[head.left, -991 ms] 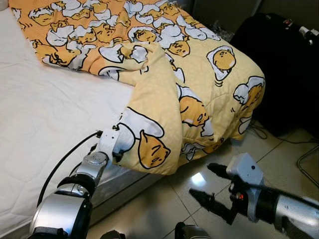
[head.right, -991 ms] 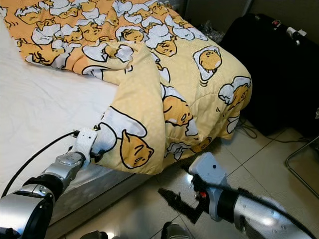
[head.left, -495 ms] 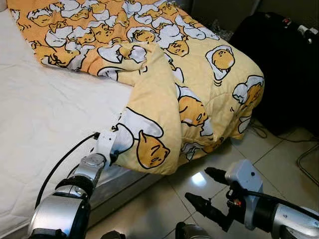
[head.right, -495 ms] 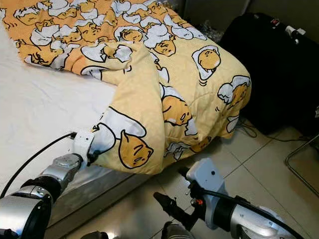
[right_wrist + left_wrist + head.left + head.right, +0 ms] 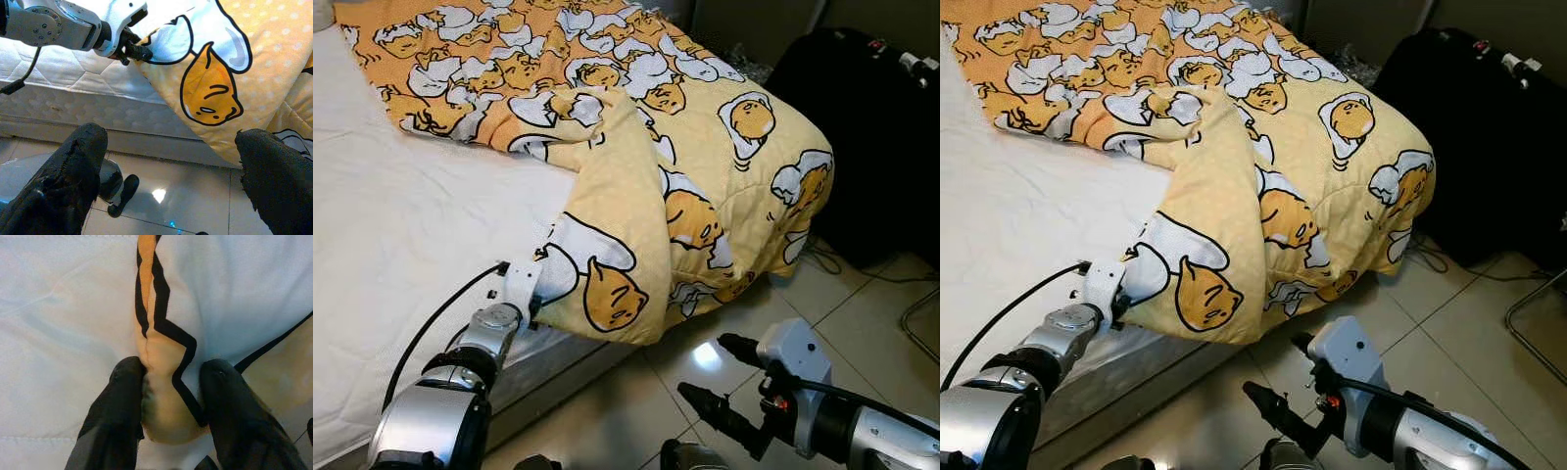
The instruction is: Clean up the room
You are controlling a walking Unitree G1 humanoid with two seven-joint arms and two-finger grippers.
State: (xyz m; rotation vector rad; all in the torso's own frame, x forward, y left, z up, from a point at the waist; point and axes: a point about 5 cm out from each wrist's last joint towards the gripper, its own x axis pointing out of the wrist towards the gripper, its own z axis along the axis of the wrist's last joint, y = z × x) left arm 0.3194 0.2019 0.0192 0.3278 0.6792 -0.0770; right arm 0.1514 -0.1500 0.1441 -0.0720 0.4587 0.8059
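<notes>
A yellow quilt (image 5: 636,147) printed with cartoon eggs lies bunched over the far corner of a white mattress (image 5: 401,245), and one flap hangs over the near edge toward the floor. My left gripper (image 5: 540,292) is shut on the lower corner of that flap at the mattress edge. In the left wrist view a fold of the quilt (image 5: 168,396) sits pinched between the two black fingers (image 5: 122,396). My right gripper (image 5: 720,377) hovers open above the tiled floor, just below the hanging flap, touching nothing.
A black suitcase (image 5: 871,127) stands at the right, close to the bed's corner. Cables (image 5: 827,259) lie on the tiles beside it. A metal frame (image 5: 918,323) shows at the right edge. Glossy tile floor (image 5: 617,411) runs along the bed's front.
My right gripper has drawn back a little toward me, staying open. The left gripper keeps its hold on the quilt corner. The camera shifted slightly.
</notes>
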